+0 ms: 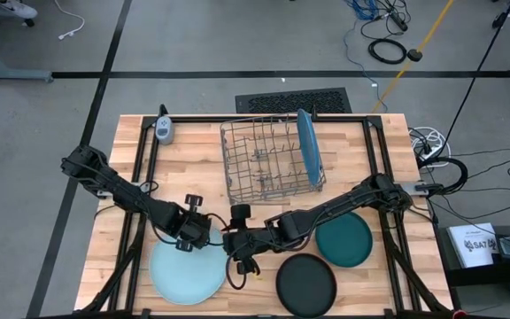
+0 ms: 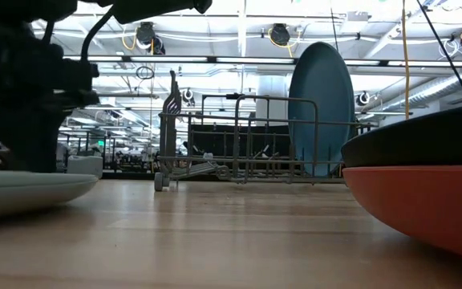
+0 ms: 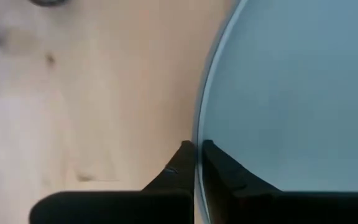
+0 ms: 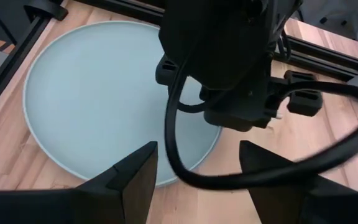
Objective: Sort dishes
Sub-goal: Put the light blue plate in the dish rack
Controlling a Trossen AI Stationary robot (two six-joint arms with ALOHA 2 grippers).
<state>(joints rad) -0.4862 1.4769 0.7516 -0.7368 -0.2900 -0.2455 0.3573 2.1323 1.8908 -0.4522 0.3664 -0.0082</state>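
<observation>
The grey wire dish rack (image 1: 271,164) stands at the far middle of the wooden bench (image 1: 193,159) and holds one mid-blue plate (image 1: 307,146) on edge at its right end; the rest of its slots show only bare wire. From the low view that plate (image 2: 321,108) rises well above the rack's rim. The other dishes lie flat on the near half of the bench: a large pale blue plate (image 1: 187,271) at the near left, a dark teal plate (image 1: 343,239) to the right, and a black plate (image 1: 305,284) near the front edge, its lower rim cut off by the picture. In the low view the black plate sits on an orange plate (image 2: 423,205), which the high view hides entirely. The left claw (image 1: 204,237) is at the pale blue plate's far right rim, and its wrist view shows the fingers (image 3: 219,165) pinching that rim, one on each side. The right claw (image 1: 235,257) hovers just beside it with its fingers spread, holding nothing; the left arm's body blocks much of the plate in the right wrist view. A small white device (image 1: 165,129) lies at the far left, too small to identify.
</observation>
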